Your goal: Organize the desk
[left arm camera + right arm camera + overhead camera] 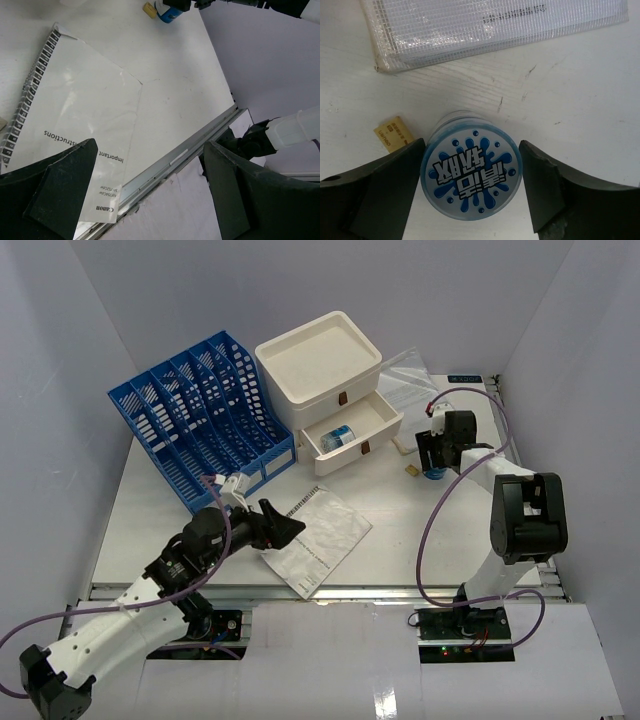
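Note:
The desk (400,530) is a wide white tabletop with a metal rail (175,160) along its near edge. My right gripper (437,452) is open at the back right, its jaws either side of a small upright jar with a blue splash lid (471,172). The left jaw is at the jar's side and the right jaw stands slightly off it. My left gripper (290,528) is open and empty above the spiral-bound edge of a Canon instruction booklet in a clear sleeve (80,110), also in the top view (325,530).
A blue file rack (200,415) stands at the back left. A white drawer box (320,365) has its lower drawer open with a blue-capped bottle (338,437) inside. A clear mesh zip bag (495,25) and a small yellow tag (394,131) lie by the jar.

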Controlling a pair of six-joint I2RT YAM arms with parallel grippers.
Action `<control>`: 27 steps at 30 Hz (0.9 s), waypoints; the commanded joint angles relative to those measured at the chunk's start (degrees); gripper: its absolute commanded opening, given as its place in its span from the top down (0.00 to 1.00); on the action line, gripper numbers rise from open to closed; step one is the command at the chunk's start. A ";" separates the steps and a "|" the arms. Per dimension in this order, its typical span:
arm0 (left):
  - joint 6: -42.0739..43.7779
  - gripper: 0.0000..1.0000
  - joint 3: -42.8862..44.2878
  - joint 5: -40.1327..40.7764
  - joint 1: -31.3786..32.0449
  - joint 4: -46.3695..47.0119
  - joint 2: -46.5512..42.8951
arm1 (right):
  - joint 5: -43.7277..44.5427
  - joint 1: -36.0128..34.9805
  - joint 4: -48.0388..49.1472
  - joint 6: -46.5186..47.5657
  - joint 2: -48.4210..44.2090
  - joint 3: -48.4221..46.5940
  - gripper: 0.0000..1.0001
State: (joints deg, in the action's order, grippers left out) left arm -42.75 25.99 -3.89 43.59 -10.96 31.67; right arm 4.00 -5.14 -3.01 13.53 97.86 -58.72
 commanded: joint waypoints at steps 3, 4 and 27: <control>-4.34 0.02 0.73 -4.43 -0.26 10.40 7.03 | -6.26 1.53 0.81 0.44 -1.96 0.43 0.49; -4.94 0.02 0.65 -4.88 -0.35 12.20 8.01 | -6.62 1.71 0.73 0.53 -2.31 0.70 0.54; -16.04 0.02 17.20 -17.41 3.59 40.79 51.32 | -66.28 3.82 -28.24 48.61 -42.27 19.65 0.92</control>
State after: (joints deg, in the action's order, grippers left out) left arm -56.77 39.96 -18.04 44.91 22.74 79.48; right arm -46.50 -0.82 -22.06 49.12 55.25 -38.81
